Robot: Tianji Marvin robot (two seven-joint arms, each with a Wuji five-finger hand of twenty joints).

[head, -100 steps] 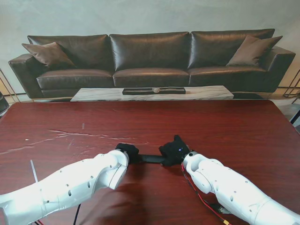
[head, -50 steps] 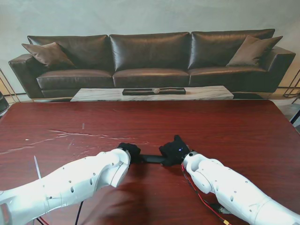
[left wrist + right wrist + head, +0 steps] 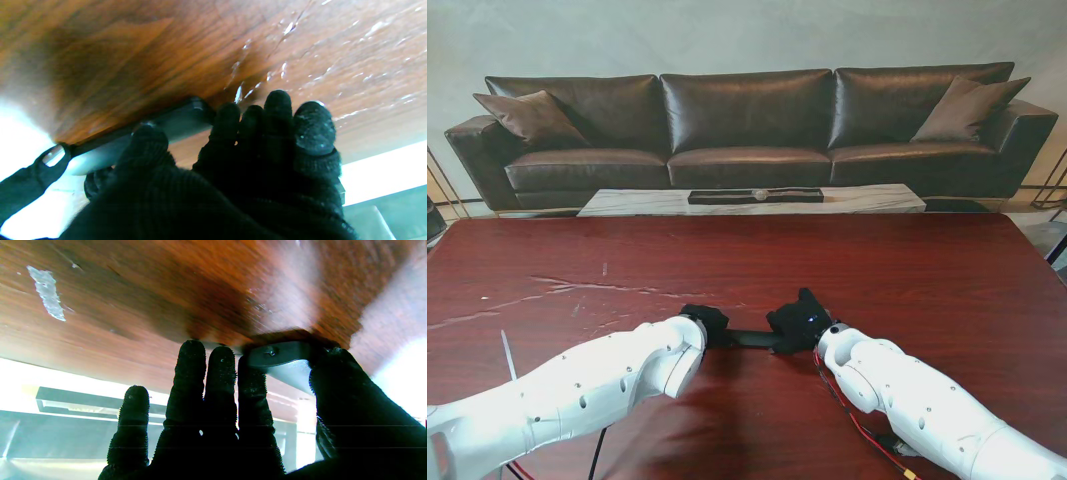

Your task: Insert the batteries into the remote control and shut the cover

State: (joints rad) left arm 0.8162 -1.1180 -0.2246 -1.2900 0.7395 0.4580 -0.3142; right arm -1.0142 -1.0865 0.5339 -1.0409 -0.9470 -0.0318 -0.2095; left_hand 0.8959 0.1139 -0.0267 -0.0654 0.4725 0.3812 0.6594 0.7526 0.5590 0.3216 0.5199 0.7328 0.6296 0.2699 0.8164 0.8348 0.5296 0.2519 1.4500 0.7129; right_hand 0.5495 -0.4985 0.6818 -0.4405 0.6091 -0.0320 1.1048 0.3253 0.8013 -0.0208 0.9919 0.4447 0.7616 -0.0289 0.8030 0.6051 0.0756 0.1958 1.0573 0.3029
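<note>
— Where is the long black plastic remote control [image 3: 749, 338]?
— It is on or just over the dark red wooden table [image 3: 907, 270], between both hands.
— Who holds it?
— The black-gloved left hand [image 3: 704, 324] pinches one end. The black-gloved right hand [image 3: 799, 320] pinches the other.

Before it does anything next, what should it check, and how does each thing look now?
1. Left hand on the remote: ok, fingers at one end.
2. Right hand on the other end: ok.
3. Remote resting on the table: cannot tell.
4. Batteries in: cannot tell, none visible.
5. Cover closed: cannot tell, too dark.
</note>
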